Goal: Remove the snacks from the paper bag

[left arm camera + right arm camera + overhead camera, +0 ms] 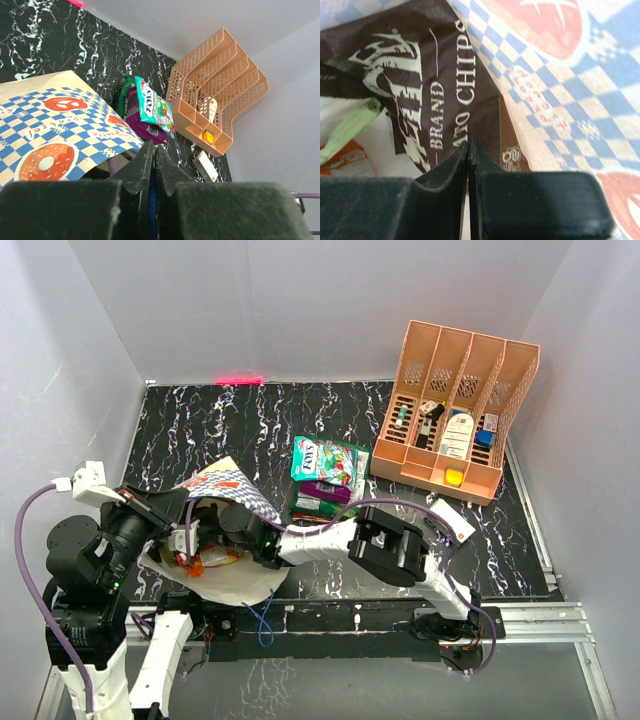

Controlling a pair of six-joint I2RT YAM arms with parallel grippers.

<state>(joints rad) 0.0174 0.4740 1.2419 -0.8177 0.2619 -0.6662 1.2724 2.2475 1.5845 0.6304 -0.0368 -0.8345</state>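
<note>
Paper bag (230,488) lies by the table's (200,420) near edge, right hand (469,144) inside

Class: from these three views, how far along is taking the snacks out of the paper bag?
Done: a teal packet and a purple packet lie on the table outside the bag. In hand: the left gripper is shut, apparently at the bag's upper edge; the right gripper, inside the bag, looks shut on a brown chip packet. Left: that packet, plus an orange wrapper and a green wrapper inside.

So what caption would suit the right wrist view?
Closed right claw meets a dark brown chip bag beside the checked paper bag.
</note>
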